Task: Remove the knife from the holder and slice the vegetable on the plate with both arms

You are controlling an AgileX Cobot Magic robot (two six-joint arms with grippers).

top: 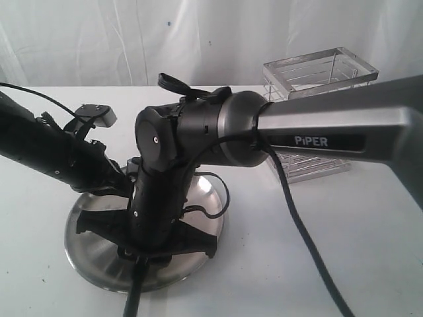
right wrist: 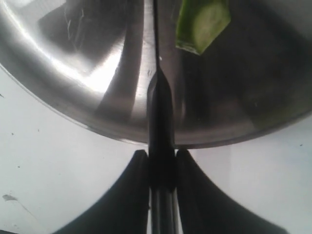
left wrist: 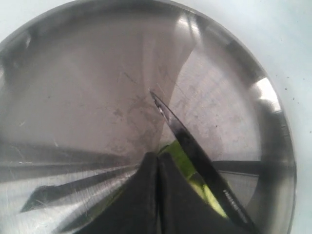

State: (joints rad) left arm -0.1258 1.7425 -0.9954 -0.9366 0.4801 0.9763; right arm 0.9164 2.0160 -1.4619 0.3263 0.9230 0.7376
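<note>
The steel plate lies at the front left of the table, under both arms. My right gripper is shut on the handle of the black knife, just outside the plate's rim. The blade runs inward over the plate. In the left wrist view the knife's blade lies across the green vegetable, whose pale cut flesh shows beside it. My left gripper is shut, its tips against the vegetable, which they partly hide. A cut green piece lies beside the blade. The holder stands at the back right.
The grey PIPER arm reaches from the right across the middle and hides much of the plate in the exterior view. The black left arm comes in from the left. A black cable hangs over the white table.
</note>
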